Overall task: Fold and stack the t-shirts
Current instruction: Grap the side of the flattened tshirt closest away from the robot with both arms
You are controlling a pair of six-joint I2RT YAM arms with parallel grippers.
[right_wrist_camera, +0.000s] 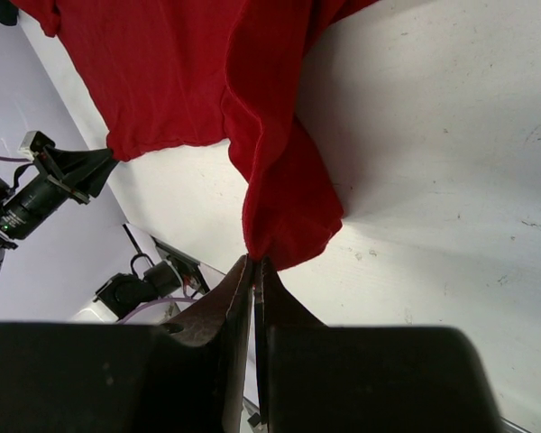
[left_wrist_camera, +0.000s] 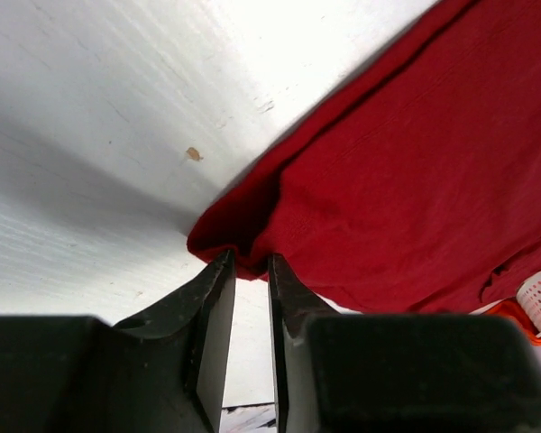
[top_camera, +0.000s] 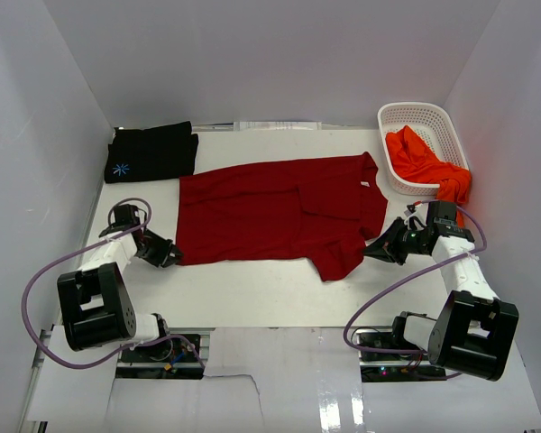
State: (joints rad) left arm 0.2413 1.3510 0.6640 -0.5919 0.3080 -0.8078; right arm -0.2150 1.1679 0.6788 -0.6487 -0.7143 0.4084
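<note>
A dark red t-shirt [top_camera: 261, 212] lies spread across the middle of the table, its right part folded over. My left gripper [top_camera: 173, 259] sits low at its near left corner. In the left wrist view that bunched corner [left_wrist_camera: 221, 248] lies at the tips of my left gripper [left_wrist_camera: 249, 262], whose jaws stand narrowly apart. My right gripper [top_camera: 371, 253] is at the shirt's near right edge; in the right wrist view it [right_wrist_camera: 254, 262] is shut on a hanging fold of red cloth [right_wrist_camera: 284, 207]. A folded black t-shirt [top_camera: 151, 152] with a blue print lies at the back left. An orange-red t-shirt [top_camera: 419, 158] spills out of the basket.
A white slotted basket [top_camera: 433, 113] stands at the back right by the right wall. White walls close in the table on the left, back and right. Bare white table runs along the near side in front of the red shirt.
</note>
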